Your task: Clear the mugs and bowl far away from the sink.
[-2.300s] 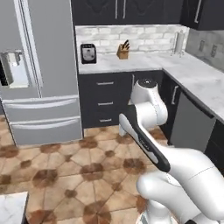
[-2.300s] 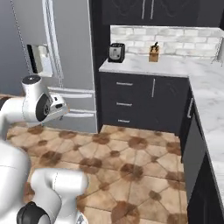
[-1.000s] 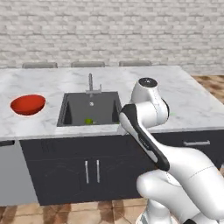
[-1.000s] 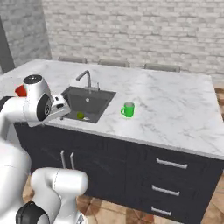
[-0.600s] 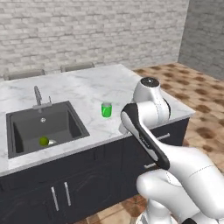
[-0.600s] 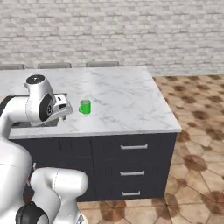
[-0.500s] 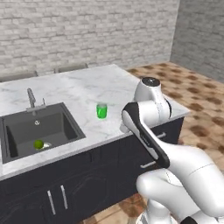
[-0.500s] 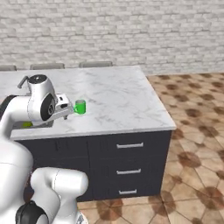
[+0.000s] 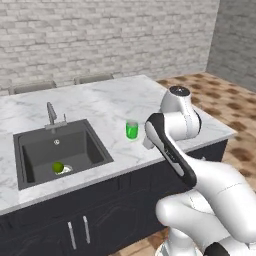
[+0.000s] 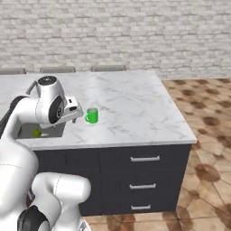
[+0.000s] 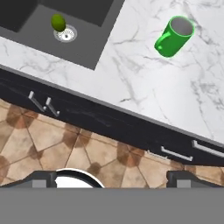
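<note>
The mug (image 9: 131, 129) is bright green. The table (image 9: 110, 107) has a white marble top veined in grey, over dark charcoal cabinet fronts (image 10: 144, 171) with silver handles. The sink (image 9: 55, 152) is dark grey, holding a small green fruit (image 9: 58, 167). The wall (image 9: 100, 35) is pale grey brick; the floor (image 11: 78, 148) is brown patterned tile.

A grey brick wall (image 9: 100, 35) stands behind a white marble island (image 10: 135, 103) with dark drawers (image 10: 140, 180), on a brown patterned tile floor (image 10: 203, 149).
</note>
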